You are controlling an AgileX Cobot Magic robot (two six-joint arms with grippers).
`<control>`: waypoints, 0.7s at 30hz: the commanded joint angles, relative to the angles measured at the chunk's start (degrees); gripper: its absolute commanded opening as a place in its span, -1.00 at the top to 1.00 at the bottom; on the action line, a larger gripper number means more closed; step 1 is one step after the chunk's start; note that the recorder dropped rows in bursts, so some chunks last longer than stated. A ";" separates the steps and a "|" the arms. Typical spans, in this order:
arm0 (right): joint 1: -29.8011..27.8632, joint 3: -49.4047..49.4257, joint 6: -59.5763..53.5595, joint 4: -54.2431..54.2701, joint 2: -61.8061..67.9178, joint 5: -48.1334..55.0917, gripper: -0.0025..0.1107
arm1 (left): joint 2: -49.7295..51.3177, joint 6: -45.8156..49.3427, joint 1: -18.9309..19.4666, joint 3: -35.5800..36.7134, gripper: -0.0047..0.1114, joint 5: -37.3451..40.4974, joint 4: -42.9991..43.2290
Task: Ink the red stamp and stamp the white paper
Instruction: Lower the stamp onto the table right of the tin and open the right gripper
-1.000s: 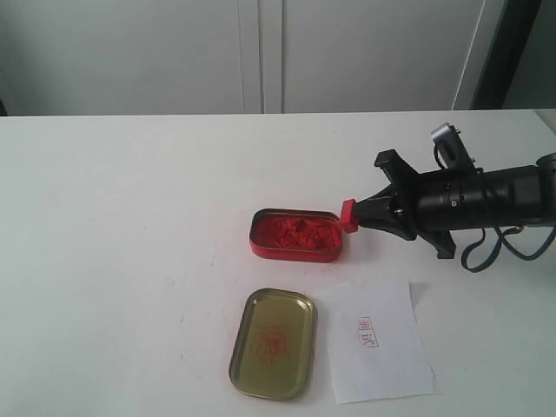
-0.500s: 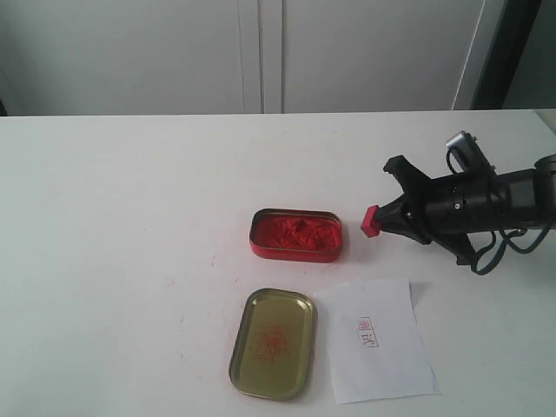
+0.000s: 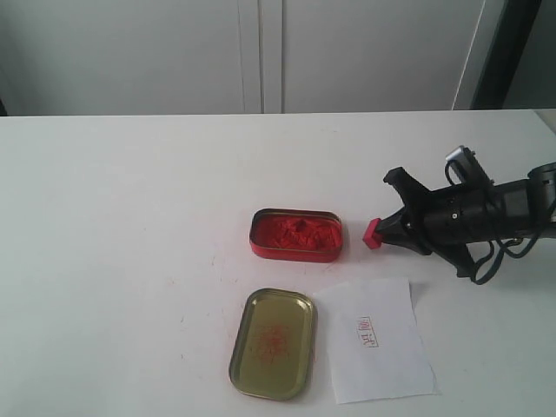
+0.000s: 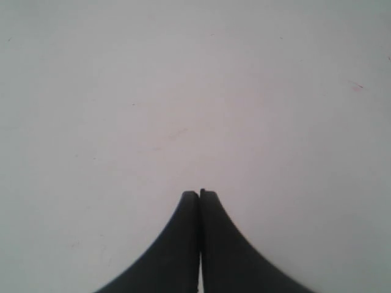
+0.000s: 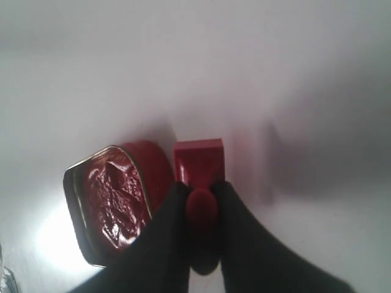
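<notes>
As the right tool [image 3: 382, 233] clamps the red stamp [image 3: 372, 233] by its handle just beside the open ink tin [image 3: 296, 234], the white paper [image 3: 382, 360], near the tin, already shows one red imprint [image 3: 367, 332]; the stamping looks done.

A plain white flat table [image 3: 130, 217] carries three things. A rounded-rectangle red tin of red ink paste [image 3: 296, 234] sits open on it. Nearer the camera than the tin, slightly to its left, a gold-coloured metal lid with red smears [image 3: 273, 343] lies inside-up. Nearer the camera and right of the tin lies a thin white rectangular sheet of paper [image 3: 387, 369], bearing a small red printed mark [image 3: 367, 333]
</notes>
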 commanded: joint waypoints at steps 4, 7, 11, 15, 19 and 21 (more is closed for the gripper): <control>-0.64 0.01 0.33 -2.00 0.12 -1.00 0.61 | -0.20 -0.05 0.04 0.56 0.92 0.82 -0.03; -0.64 0.01 2.65 -4.27 0.12 -1.91 0.54 | -0.20 -0.05 0.04 0.56 0.92 0.82 -0.03; -0.64 0.01 4.19 -5.45 0.12 -2.50 0.41 | -0.20 -0.05 0.04 0.56 0.92 0.82 -0.03; -0.64 0.01 5.85 -6.32 0.12 -2.60 0.26 | -0.20 -0.05 0.04 0.56 0.92 0.82 -0.03; -0.64 0.01 9.58 -9.37 0.12 -3.43 0.20 | -0.20 -0.05 0.04 0.56 0.92 0.82 -0.03; -0.64 0.01 12.14 -11.38 -0.01 -4.22 0.16 | -0.20 -0.05 0.04 0.56 0.92 0.82 -0.03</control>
